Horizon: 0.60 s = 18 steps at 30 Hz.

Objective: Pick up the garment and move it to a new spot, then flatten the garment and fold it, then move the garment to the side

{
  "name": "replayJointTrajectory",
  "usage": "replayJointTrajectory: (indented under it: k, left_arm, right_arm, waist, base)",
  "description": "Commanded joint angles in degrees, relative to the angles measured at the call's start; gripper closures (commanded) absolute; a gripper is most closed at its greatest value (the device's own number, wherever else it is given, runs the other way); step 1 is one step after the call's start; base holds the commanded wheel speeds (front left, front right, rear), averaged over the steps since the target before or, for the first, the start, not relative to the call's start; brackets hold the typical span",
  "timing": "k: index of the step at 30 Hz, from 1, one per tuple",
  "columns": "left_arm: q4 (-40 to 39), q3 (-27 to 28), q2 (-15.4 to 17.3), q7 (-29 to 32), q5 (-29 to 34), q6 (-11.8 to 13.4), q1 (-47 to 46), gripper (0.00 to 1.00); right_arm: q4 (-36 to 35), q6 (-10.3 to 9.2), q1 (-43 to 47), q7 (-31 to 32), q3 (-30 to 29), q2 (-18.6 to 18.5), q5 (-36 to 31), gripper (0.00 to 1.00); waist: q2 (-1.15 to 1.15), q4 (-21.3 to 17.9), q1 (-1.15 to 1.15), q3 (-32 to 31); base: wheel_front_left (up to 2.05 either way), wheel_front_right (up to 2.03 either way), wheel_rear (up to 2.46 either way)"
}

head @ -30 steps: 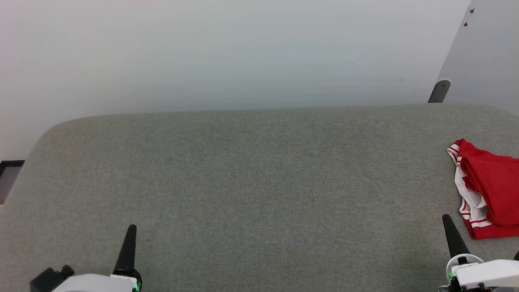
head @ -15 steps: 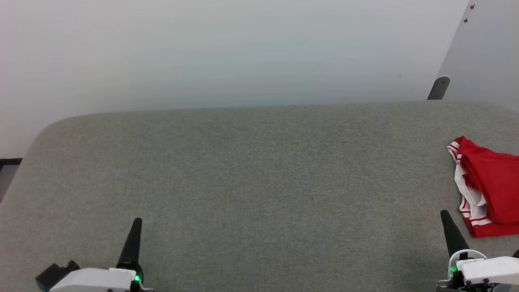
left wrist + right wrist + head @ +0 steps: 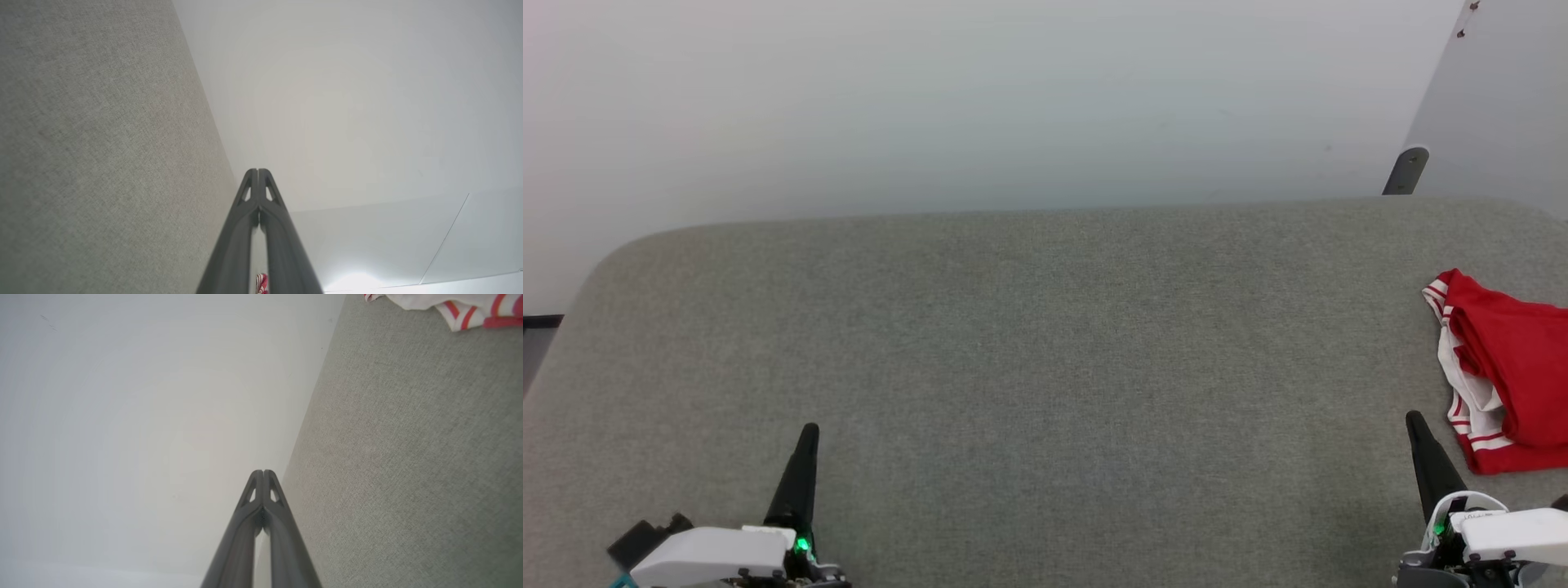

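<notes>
Holding both end effectors pinched together and empty: the left end effector (image 3: 808, 433) at the lower left of the head view, the right end effector (image 3: 1414, 420) at the lower right, near the garment (image 3: 1511, 367) but not touching it. Finding the garment bunched on the grey surface (image 3: 1045, 367) at the right edge of the frame, partly cut off there.

Risking, most likely, a jab into the cloth with fingers together, shoving it toward the surface's edge instead of gripping it. Risking also a pinch on one layer, leaving the rest dragging or unfolding.

Getting from the right wrist view, in its upper right corner, the white red-striped trim close up. Getting from the head view the red body and the gap to the right end effector. Spotting in the left wrist view, at bottom centre between the fingers, a red-and-white speck too small to identify.
</notes>
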Motion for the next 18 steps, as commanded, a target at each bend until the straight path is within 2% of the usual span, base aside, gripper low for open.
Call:
replayJointTrajectory:
  k: [1,18]
  left_arm:
    - [-0.1,0.21,-0.03,0.25,-0.94,-0.16,-0.89,1.0]
    - [0.43,0.31,-1.13,2.03,-6.67,-0.19,-2.32,1.0]
  right_arm:
    - [-0.39,0.03,-0.75,0.29,-0.33,0.15,1.11,1.0]
    - [-0.36,0.02,-1.66,2.1,-0.81,0.95,7.79,1.0]
  waist:
    - [0.0,-0.01,0.0,0.03]
    - [0.0,-0.24,0.0,0.7]
  base:
    - [0.0,0.0,0.0]
    - [0.0,0.0,0.0]
